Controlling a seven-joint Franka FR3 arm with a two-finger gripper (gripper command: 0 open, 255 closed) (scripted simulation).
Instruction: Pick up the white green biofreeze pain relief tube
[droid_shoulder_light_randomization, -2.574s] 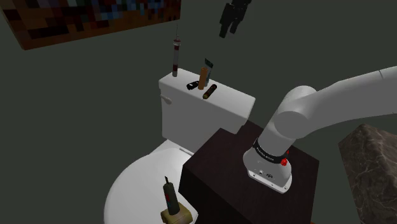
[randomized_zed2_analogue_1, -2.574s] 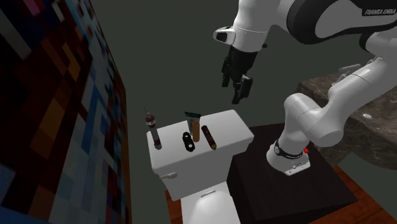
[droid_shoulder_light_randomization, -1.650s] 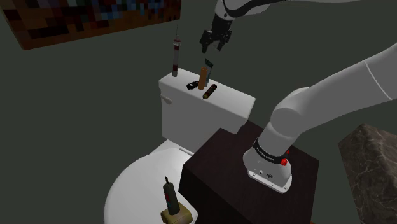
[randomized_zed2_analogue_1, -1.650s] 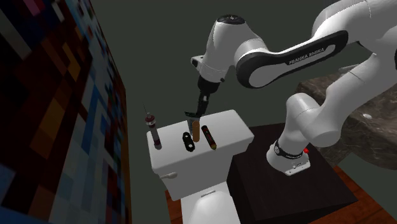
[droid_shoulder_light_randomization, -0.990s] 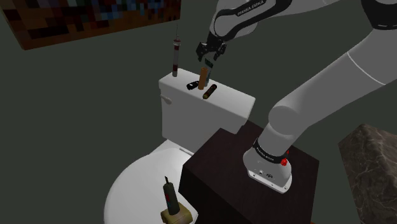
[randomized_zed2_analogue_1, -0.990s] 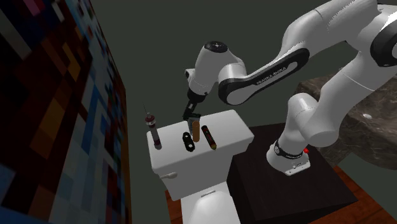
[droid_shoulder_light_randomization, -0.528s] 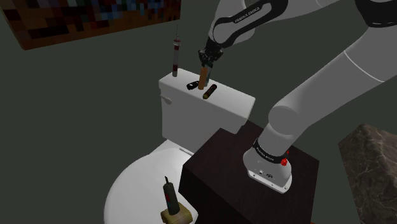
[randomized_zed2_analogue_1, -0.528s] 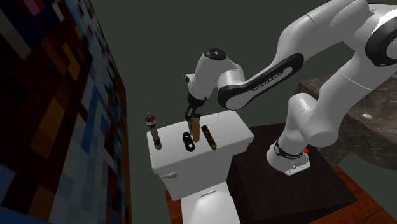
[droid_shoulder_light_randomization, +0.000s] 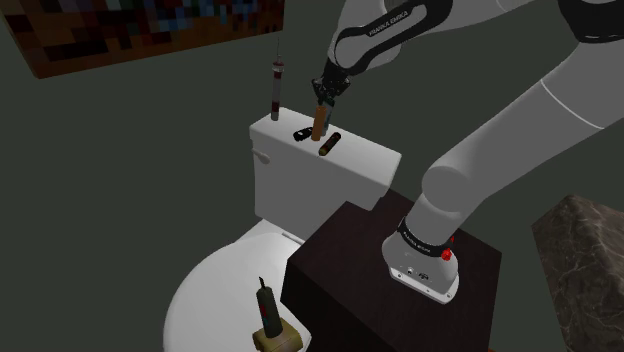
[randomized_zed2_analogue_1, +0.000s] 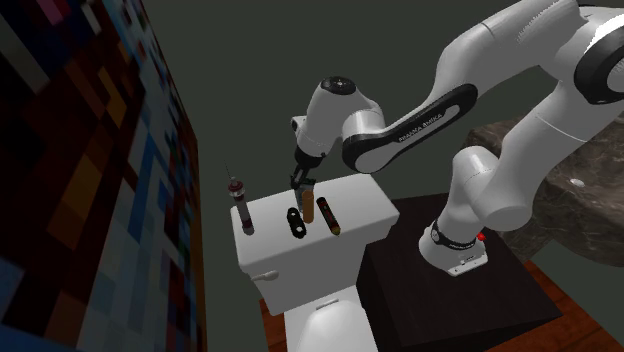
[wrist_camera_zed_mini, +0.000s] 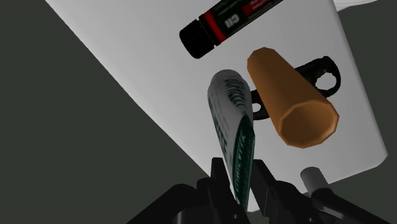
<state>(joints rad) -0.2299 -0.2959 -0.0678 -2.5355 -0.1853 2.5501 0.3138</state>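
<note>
A white and green tube (wrist_camera_zed_mini: 232, 121) stands on the white toilet tank lid (wrist_camera_zed_mini: 127, 57), its flat crimped end up between my fingers. My gripper (wrist_camera_zed_mini: 240, 181) is shut on that end, one black finger pressing each side. An orange-brown cylinder (wrist_camera_zed_mini: 292, 102) stands right beside the tube. In the shoulder view my gripper (droid_shoulder_light_randomization: 324, 93) sits just above the orange-brown cylinder (droid_shoulder_light_randomization: 319, 122). In the second exterior view the gripper (randomized_zed2_analogue_1: 302, 180) hangs over the tank top (randomized_zed2_analogue_1: 360, 205).
On the lid lie a dark red-labelled tube (droid_shoulder_light_randomization: 329, 144) and a small black ringed item (droid_shoulder_light_randomization: 302, 134); a tall slim stick (droid_shoulder_light_randomization: 275, 90) stands at its far corner. A dark bottle (droid_shoulder_light_randomization: 268, 315) rests on the toilet bowl lid (droid_shoulder_light_randomization: 215, 290). A painting (randomized_zed2_analogue_1: 80, 180) hangs close by.
My gripper came down from high above the tank to the tube's top and its fingers closed around it. Over the last half second nothing has moved.
</note>
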